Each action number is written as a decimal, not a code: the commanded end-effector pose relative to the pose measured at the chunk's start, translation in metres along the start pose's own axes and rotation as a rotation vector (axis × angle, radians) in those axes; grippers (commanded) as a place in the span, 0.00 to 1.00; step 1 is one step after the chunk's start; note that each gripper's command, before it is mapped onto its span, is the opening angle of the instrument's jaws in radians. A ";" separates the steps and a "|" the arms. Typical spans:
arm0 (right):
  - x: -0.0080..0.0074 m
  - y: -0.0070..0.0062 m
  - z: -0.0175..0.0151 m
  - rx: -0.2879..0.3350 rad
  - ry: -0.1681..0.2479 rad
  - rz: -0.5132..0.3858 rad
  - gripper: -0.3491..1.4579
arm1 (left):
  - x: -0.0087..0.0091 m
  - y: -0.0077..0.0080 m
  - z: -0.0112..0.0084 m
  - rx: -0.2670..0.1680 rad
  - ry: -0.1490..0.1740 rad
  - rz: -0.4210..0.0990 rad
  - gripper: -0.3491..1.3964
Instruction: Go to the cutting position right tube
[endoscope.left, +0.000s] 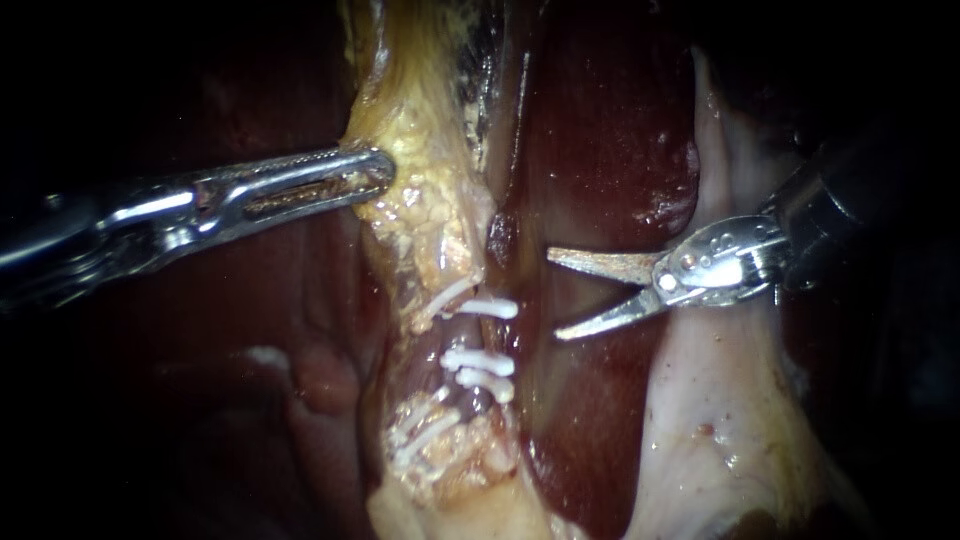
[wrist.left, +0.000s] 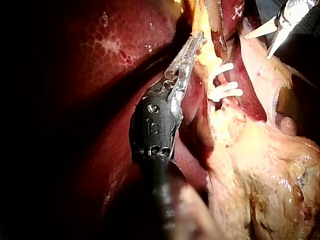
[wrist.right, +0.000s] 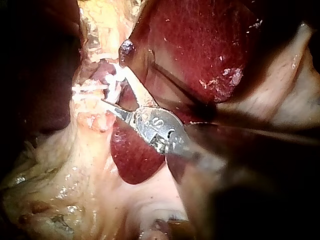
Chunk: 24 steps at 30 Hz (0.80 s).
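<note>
At mid-field, between a strip of yellow fatty tissue (endoscope.left: 430, 190) and the liver's (endoscope.left: 600, 120) dark red face, a tube (endoscope.left: 463, 335) runs lengthwise. White clips (endoscope.left: 488, 308) cross it: one above a short bare stretch, two just below that stretch, and more lower down in the fat. From the endoscope view I cannot tell whether this is the right tube.

Left instrument (endoscope.left: 375, 175): the shaft comes in almost level and rises slightly toward its tip. Its jaws lie close together and pinch the edge of the fatty tissue, above the topmost clip. The left wrist view shows the same grip, with the yellow strip drawn taut ahead of the jaws.

Right instrument (endoscope.left: 555, 295): the shaft enters over a fold of pale tissue (endoscope.left: 720, 420), and the tip points across the liver toward the tube. Its two blades are spread in a clear V with nothing held between them. The upper blade tip sits level with a spot just above the top clip, and the lower one is level with the bare stretch. Both tips are just beside the clips and not touching them.
</note>
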 end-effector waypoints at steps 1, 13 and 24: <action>0.0000 0.0000 0.0000 0.000 -0.001 0.000 0.99 | 0.0000 0.0000 0.0000 0.000 0.000 0.000 0.00; -0.0033 -0.0042 0.0039 0.205 -0.076 0.287 0.99 | -0.0050 0.0004 -0.0071 -0.018 -0.041 -0.028 0.00; -0.0035 -0.0039 0.0075 0.332 -0.118 0.548 0.97 | -0.0072 -0.0012 -0.0102 -0.030 -0.073 -0.016 0.00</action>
